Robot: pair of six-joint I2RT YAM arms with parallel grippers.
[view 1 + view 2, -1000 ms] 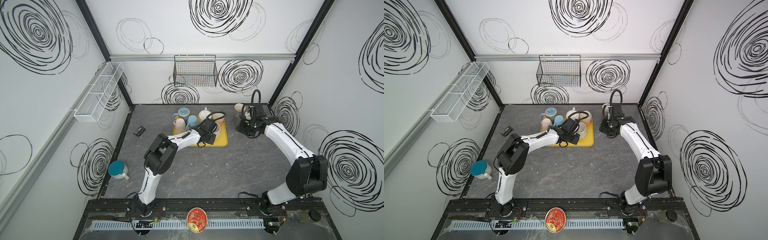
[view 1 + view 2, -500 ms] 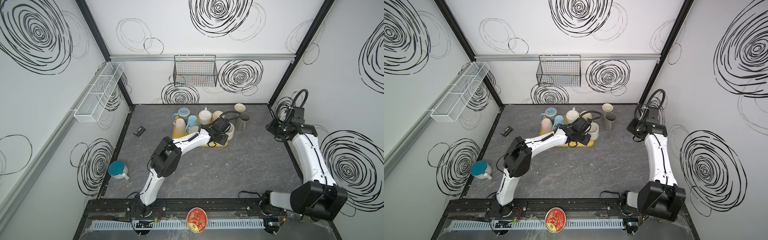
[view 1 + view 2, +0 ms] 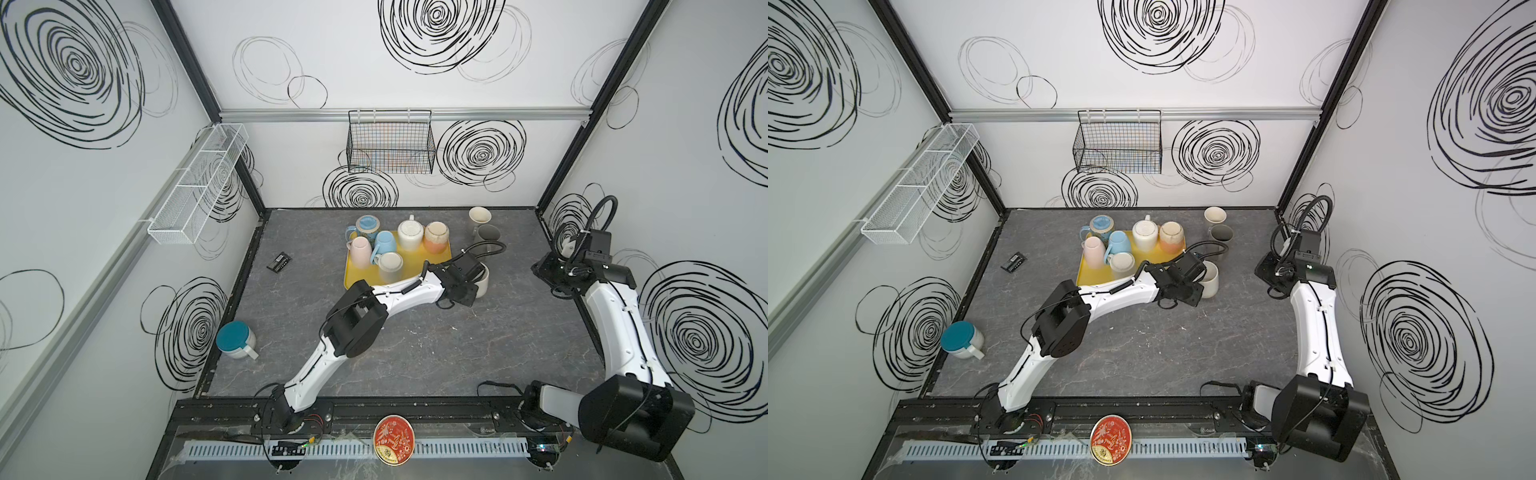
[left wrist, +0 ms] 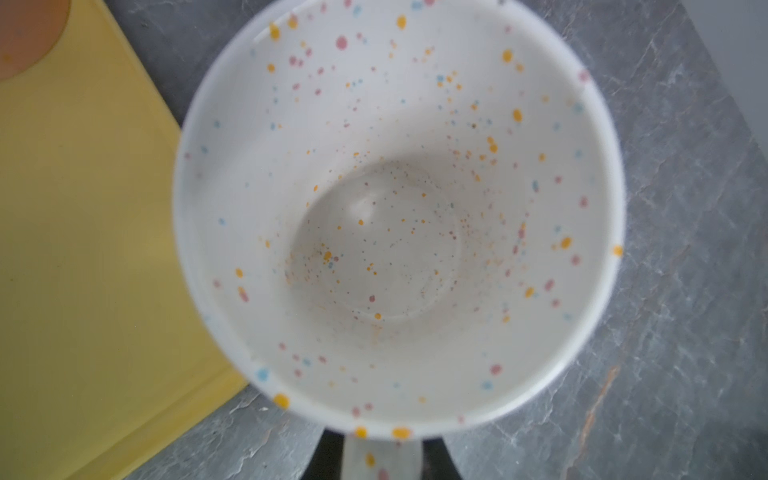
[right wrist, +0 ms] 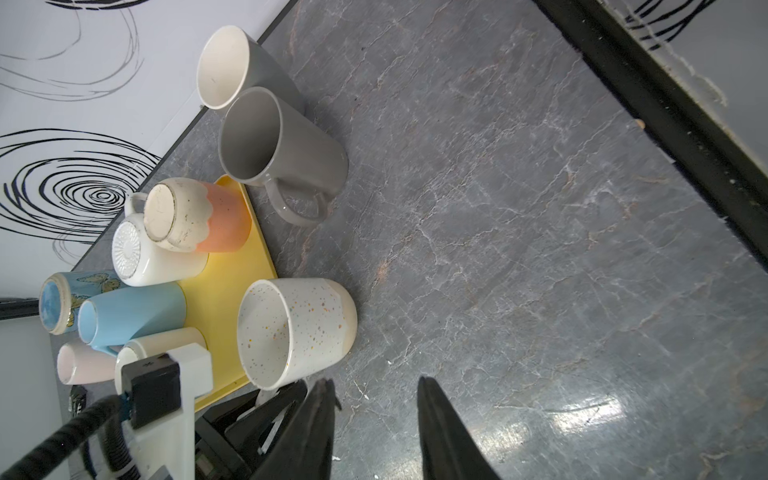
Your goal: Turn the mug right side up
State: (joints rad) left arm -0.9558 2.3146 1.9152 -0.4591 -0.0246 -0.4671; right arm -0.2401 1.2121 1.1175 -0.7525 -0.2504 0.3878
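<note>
The mug (image 3: 482, 280) (image 3: 1210, 279) is white with coloured speckles. It stands mouth up on the grey table, just off the right edge of the yellow tray (image 3: 357, 278). The left wrist view looks straight down into the mug (image 4: 399, 216). My left gripper (image 4: 380, 457) (image 3: 469, 274) is shut on its handle, one dark finger on each side. My right gripper (image 5: 376, 382) (image 3: 544, 270) is open and empty, off to the right near the side wall. In the right wrist view the mug (image 5: 297, 328) lies beyond the right gripper's fingertips, apart from them.
Several mugs stand upside down on the tray (image 5: 220, 299). Two upright mugs, one grey (image 3: 488, 235) and one cream inside (image 3: 480, 216), stand at the back right. A teal-topped mug (image 3: 235, 338) sits at the left edge, a small black object (image 3: 279, 262) left of the tray.
My left gripper has carried the speckled mug rightward off the tray. My right arm has pulled back from the grey mugs to the right wall.
</note>
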